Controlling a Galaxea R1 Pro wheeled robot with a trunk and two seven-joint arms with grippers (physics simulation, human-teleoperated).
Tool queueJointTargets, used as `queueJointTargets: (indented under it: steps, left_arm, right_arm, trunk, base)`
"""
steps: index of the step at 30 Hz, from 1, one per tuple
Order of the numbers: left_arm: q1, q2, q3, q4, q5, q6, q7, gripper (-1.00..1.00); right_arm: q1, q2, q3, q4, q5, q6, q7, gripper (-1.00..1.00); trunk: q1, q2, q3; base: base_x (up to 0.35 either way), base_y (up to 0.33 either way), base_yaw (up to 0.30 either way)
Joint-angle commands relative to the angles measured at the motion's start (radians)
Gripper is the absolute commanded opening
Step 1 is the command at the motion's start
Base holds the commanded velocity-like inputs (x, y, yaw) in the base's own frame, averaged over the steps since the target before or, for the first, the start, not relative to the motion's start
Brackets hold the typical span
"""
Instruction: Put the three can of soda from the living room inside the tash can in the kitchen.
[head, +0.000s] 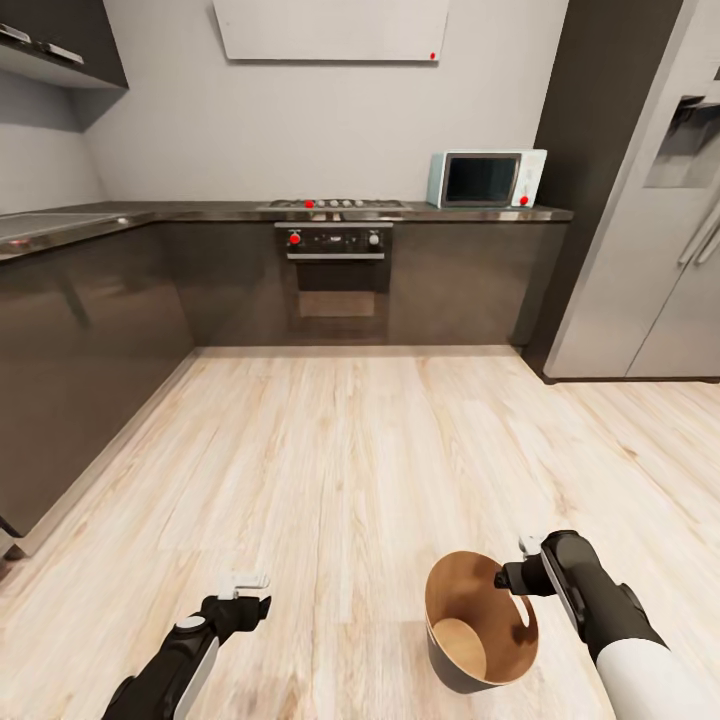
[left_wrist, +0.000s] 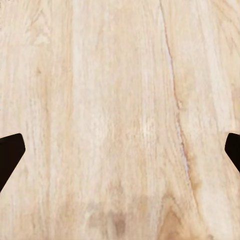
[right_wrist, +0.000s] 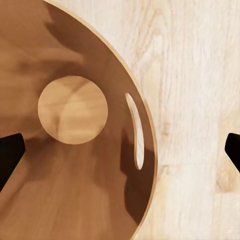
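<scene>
I am in the kitchen. The tash can (head: 437, 600) stands on the wood floor close in front of me, dark grey outside and tan-brown inside. Its round bottom (right_wrist: 72, 110) is bare, with nothing lying on it. My right gripper (head: 506, 578) hangs open just above the bin's right rim, and the right wrist view looks straight down into the tash can (right_wrist: 75, 190) between the spread right gripper (right_wrist: 120, 150). My left gripper (head: 250, 592) is open over bare floor to the bin's left, empty, as the left gripper (left_wrist: 120, 150) shows. The cans of soda and the living room are out of view.
Dark grey cabinets (head: 80, 350) run along the left and back walls, with the oven (head: 335, 265) and hob (head: 335, 204) at the back. A microwave (head: 487, 178) sits on the counter. The steel fridge (head: 650, 250) stands at the right. Wood floor (head: 350, 450) lies between.
</scene>
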Motion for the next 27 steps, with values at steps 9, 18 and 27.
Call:
queueJointTargets:
  steps: [9,18,27]
  left_arm:
    - [0.000,0.001,-0.002,0.000,0.000,-0.001,0.000,1.00]
    - [0.000,0.001,-0.002,0.000,0.000,-0.002,0.000,1.00]
    - [0.001,0.001,-0.003,0.000,0.000,-0.004,0.000,1.00]
  right_arm:
    - [0.000,-0.008,-0.002,0.000,0.001,0.000,0.000,1.00]
    - [0.001,-0.014,-0.003,0.000,0.000,-0.001,0.000,1.00]
    - [0.001,-0.007,-0.002,0.000,0.001,-0.001,0.000,1.00]
  trunk:
    - [0.003,-0.002,-0.027]
    - [0.005,-0.003,-0.043]
    - [0.007,-0.004,-0.058]
  base:
    - [0.000,0.000,0.000]
    - [0.000,0.000,0.000]
    - [0.000,0.000,0.000]
